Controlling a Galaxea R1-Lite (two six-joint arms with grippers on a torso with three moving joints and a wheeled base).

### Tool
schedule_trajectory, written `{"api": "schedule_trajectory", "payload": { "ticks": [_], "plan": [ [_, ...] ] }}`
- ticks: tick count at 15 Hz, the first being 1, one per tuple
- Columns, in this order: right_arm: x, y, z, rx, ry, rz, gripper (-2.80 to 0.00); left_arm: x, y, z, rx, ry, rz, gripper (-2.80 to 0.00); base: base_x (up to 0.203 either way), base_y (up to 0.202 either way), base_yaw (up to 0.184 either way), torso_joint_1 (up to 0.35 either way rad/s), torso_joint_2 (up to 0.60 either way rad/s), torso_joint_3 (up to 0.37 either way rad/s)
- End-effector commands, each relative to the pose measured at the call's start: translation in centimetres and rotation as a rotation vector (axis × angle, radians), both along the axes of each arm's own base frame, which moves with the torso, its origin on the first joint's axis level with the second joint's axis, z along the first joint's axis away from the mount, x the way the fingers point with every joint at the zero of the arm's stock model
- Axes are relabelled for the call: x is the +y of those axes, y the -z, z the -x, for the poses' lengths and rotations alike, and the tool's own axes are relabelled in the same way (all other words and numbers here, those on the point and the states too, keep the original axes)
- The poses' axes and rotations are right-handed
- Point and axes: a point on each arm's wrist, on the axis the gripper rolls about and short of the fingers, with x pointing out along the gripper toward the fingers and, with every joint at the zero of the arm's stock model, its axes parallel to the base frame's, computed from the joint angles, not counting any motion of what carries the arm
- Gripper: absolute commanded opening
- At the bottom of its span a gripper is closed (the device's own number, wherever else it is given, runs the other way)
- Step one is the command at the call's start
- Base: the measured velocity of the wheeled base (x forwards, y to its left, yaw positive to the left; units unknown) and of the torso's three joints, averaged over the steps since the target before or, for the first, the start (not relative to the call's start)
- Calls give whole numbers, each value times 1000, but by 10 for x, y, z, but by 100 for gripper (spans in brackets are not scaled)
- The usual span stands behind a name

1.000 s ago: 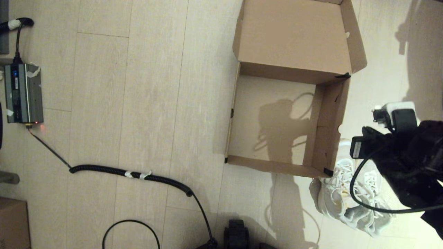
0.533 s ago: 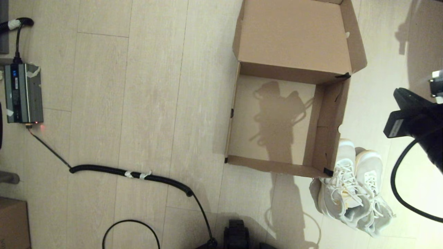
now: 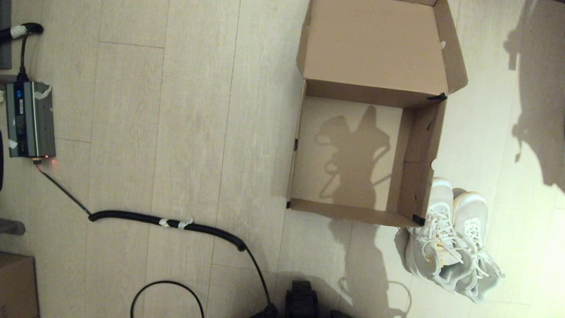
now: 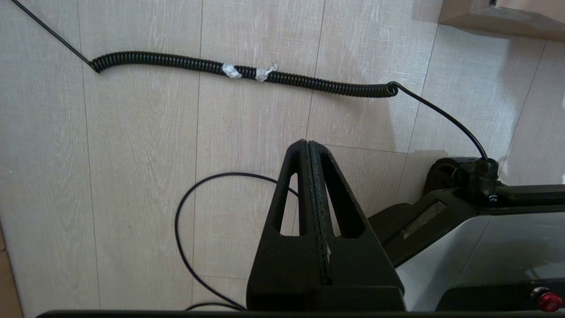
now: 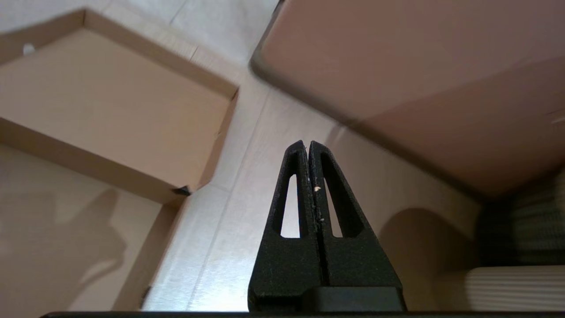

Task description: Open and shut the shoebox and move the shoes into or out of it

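**Right arm leaving the head view**

The right arm, over the shoes point(image 3: 450, 240) a second ago and at the right edge half a second ago, is now gone from the head view. The pair is showing fully uncovered. The arm's shadow inside the shoebox point(image 3: 415, 163) is shifting. The right gripper point(image 5: 307, 148), fingers pressed together, is pointing at floor beside the box.

The head camera looks straight down at the floor point(image 3: 176, 132) around the open shoebox point(image 3: 366, 150). Both wrist cameras sit nearer; the right one shares the shoebox point(image 5: 110, 110), the left its corner point(image 4: 499, 17).
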Motion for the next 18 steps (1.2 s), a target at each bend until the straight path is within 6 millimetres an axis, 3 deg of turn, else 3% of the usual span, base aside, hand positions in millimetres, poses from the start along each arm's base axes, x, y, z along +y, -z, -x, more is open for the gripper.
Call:
{"api": "schedule_trajectory", "payload": {
  "ticks": [1,4,6,8,11,13,18],
  "plan": [
    [-11,9,54,-131,16,-1,-280,0,0,0,2,0,0,-280,0,0,0,0,0,0],
    [-4,45,76,3,-139,32,-280,0,0,0,1,0,1,-280,0,0,0,0,0,0],
    [-1,85,66,189,-317,-11,-280,0,0,0,1,0,1,-280,0,0,0,0,0,0],
    [-1,107,72,257,-379,-51,-280,0,0,0,1,0,1,-280,0,0,0,0,0,0],
    [-2,158,77,502,-380,-138,-280,0,0,0,1,0,2,-280,0,0,0,0,0,0],
    [-5,181,75,705,-245,-238,-280,0,0,0,2,0,1,-280,0,0,0,0,0,0],
    [-6,183,76,733,-226,-290,-280,0,0,0,1,0,1,-280,0,0,0,0,0,0]
  ]
}}
